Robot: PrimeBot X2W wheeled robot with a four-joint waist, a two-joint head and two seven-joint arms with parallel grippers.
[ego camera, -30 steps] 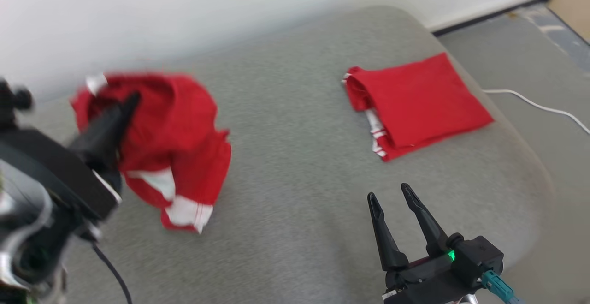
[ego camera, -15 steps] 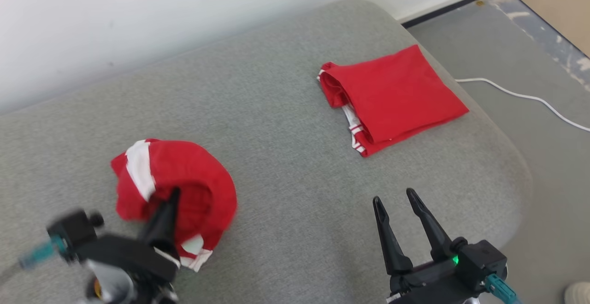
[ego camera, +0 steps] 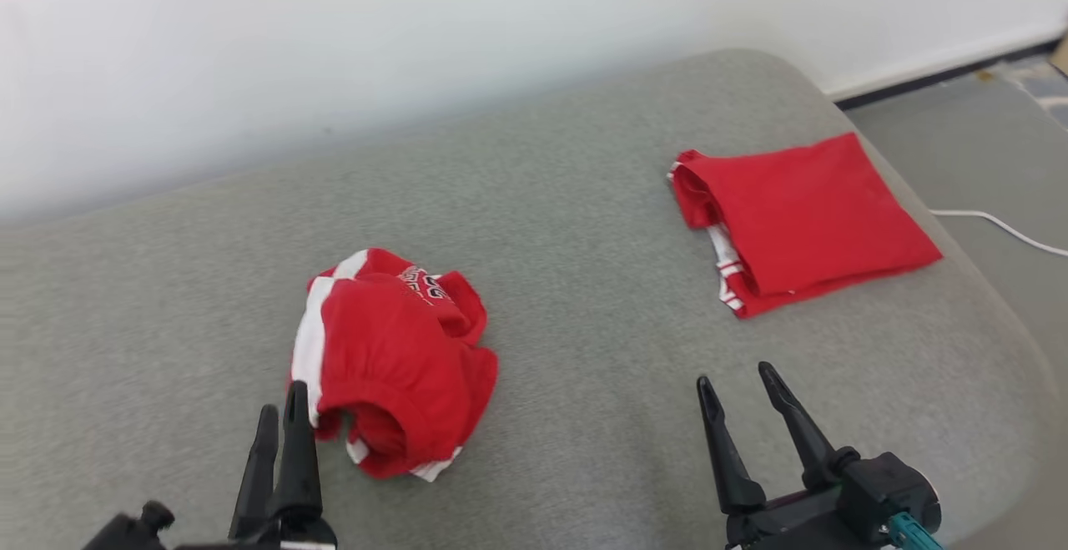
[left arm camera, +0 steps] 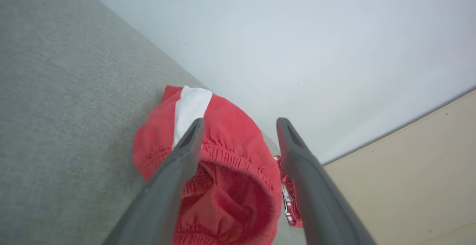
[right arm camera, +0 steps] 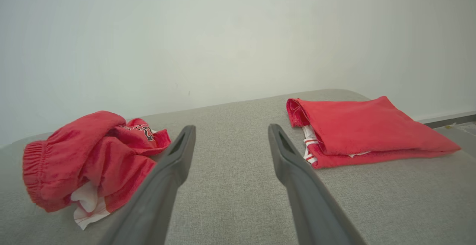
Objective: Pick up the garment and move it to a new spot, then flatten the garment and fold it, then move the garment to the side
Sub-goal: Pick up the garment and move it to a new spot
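Garment [ego camera: 392, 358] lay crumpled, free, lower left of centre | left gripper [ego camera: 282, 404] spread just beside it; right gripper [ego camera: 736, 376] spread, empty | flattening looked next: pinch waistband [left arm camera: 238, 157] ends, pull apart.

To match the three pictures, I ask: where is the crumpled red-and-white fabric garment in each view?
Head view: crumpled red-and-white fabric garment, lower centre-left.
Left wrist view: garment, bottom centre.
Right wrist view: garment, left side.
Shared landmark: folded red fabric garment, to its right in every view.

Left gripper [left arm camera: 241, 123] agape above crumpled red garment [left arm camera: 227, 185]
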